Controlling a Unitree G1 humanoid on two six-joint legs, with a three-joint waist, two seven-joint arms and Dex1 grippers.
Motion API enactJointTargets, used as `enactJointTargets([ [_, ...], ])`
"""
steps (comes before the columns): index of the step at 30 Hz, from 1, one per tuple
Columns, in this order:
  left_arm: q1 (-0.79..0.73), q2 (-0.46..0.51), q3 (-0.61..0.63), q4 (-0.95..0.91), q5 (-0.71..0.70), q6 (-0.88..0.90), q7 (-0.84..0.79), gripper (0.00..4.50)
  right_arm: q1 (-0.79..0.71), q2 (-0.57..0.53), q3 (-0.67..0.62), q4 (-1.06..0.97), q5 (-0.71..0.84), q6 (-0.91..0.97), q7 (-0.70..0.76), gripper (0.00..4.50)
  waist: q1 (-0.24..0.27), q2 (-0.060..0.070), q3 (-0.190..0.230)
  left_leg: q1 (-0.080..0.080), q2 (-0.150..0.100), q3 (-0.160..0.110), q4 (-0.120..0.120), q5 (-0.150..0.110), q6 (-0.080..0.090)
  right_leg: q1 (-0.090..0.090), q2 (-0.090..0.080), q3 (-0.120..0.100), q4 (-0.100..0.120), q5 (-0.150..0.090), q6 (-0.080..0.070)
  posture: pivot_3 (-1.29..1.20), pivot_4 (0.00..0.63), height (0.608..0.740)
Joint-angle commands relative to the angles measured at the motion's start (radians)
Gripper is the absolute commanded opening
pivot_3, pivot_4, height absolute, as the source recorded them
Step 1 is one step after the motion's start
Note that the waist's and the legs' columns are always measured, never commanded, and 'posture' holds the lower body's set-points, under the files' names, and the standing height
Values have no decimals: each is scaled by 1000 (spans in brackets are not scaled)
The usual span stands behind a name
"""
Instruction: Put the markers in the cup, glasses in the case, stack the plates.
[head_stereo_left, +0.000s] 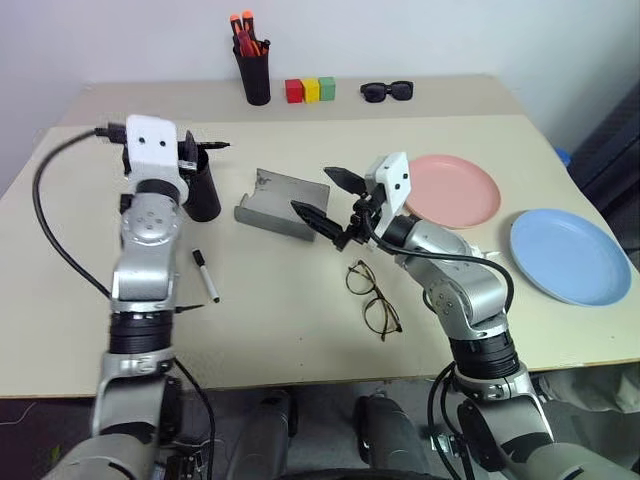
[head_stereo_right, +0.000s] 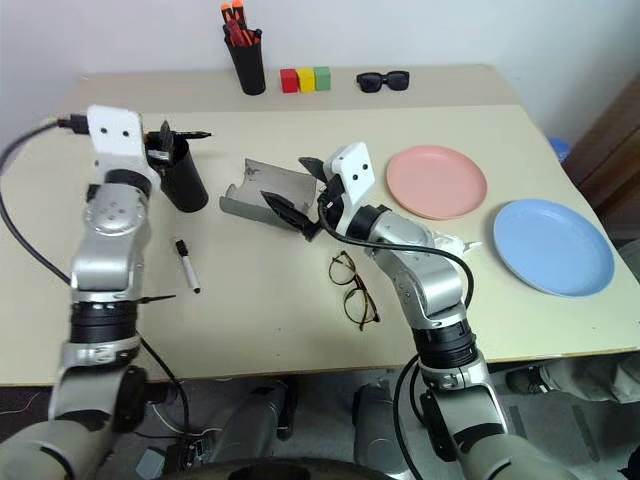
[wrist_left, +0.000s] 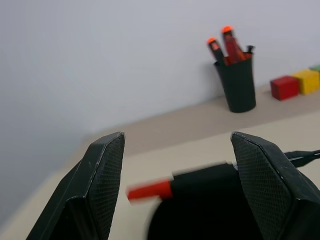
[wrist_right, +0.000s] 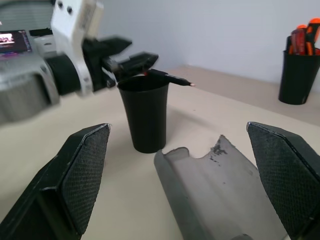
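Cup left of case; glasses before case; plates right, apart; one marker before cup.

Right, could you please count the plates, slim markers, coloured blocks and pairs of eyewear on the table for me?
Plates: 2, pink plate and light blue plate
Slim markers: 2, black marker at the cup, white marker lying loose
Blocks: 3, red block, yellow block, green block
Eyewear: 2, glasses and sunglasses
Total: 9

Matte black cup, grey felt-like case, smooth pink plate.
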Motion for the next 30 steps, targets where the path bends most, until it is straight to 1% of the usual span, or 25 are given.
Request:
enactJointTargets([
  [1,-44,119,-55,39,32,-10,-147,3452,-20,6,-1,-18,6,-13,2,4500,0,0,0,0,0,0,0,0,0,0,0,0,0,0,0,0,150,740],
  [4,-71,177,-77,72,14,-1,-243,3452,-22,8,1,-15,4,-16,2,4500,2,0,0,0,0,0,-1,0,0,0,0,0,0,0,0,0,150,740],
  [6,-94,227,-101,93,-6,21,-353,3452,-23,10,2,-11,2,-19,1,4500,3,0,0,0,0,0,-1,0,-1,0,0,0,-1,0,0,0,150,740],
  [11,-138,268,-130,147,-6,33,-469,3452,-23,14,0,-9,-1,-23,-2,4500,1,0,0,0,0,0,-3,1,-1,-1,0,0,-1,0,0,0,150,740],
  [18,-204,281,-188,263,48,32,-517,3452,-20,17,-2,-11,-7,-26,-6,4500,1,0,0,0,0,0,-3,1,-1,-1,0,0,0,0,0,0,150,740],
  [24,-272,260,-194,361,70,28,-507,3452,-17,15,-3,-15,-8,-26,-7,4500,2,0,0,0,0,0,-3,1,-1,-1,0,0,0,0,0,0,150,740],
  [29,-293,250,-196,396,78,19,-506,3452,-19,16,-3,-14,-10,-29,-9,4500,0,0,0,0,0,0,-3,1,-1,-1,0,0,0,0,0,0,150,740],
  [30,-294,249,-195,397,80,18,-505,2945,-19,16,-3,-14,-11,-29,-10,4500,0,0,0,0,0,0,-3,1,-1,-1,0,0,0,0,0,0,150,740],
])
